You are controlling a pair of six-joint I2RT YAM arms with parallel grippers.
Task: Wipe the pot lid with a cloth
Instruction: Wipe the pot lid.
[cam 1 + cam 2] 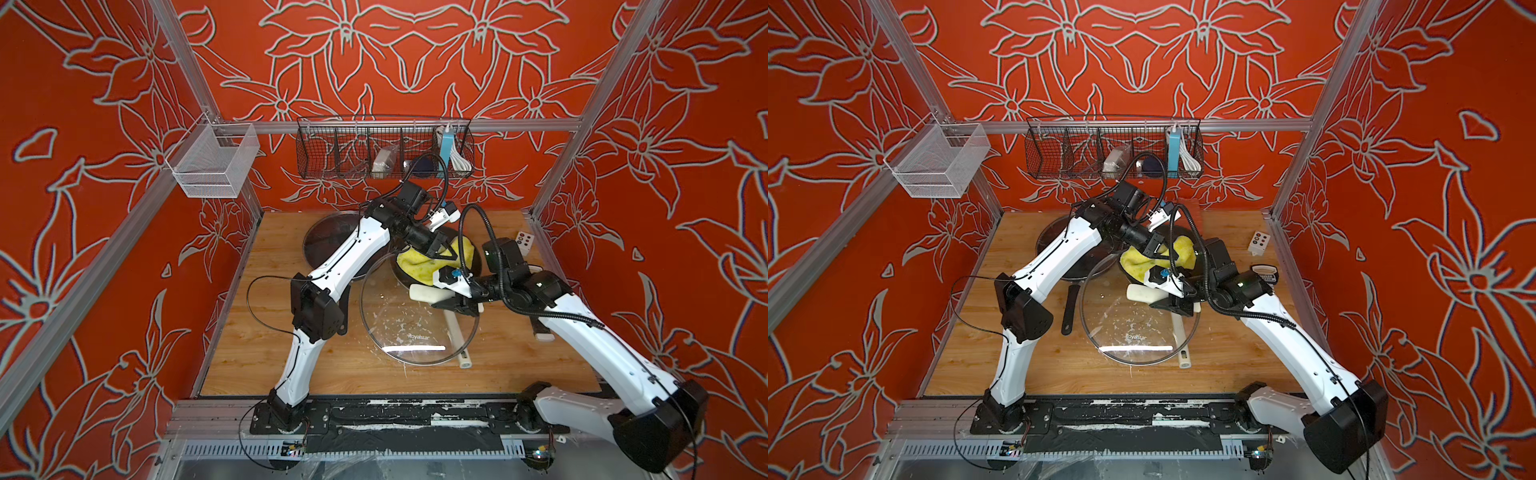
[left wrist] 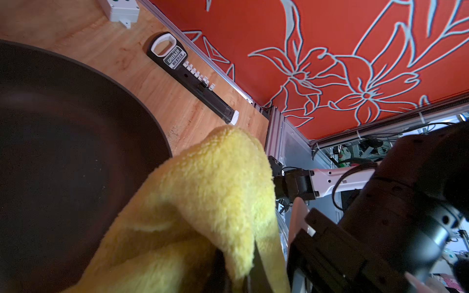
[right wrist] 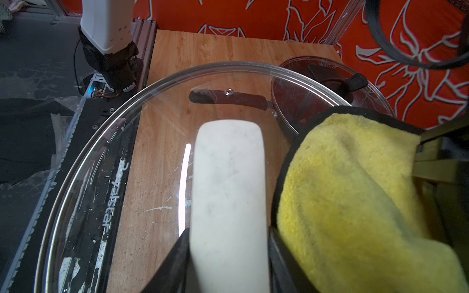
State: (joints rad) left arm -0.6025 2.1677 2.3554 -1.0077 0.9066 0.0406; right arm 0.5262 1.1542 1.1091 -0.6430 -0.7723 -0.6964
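The pot lid is clear glass, smeared with white flecks, and tilted above the table. My right gripper is shut on the lid's white handle. The yellow cloth hangs bunched over a dark pan just behind the lid. My left gripper is shut on a fold of the cloth. The cloth's dark-trimmed edge lies next to the lid's handle.
A second pan under a glass lid sits at the back left, its black handle pointing forward. A white pan handle shows beneath the held lid. A button box and black tool lie right. Wire baskets hang behind.
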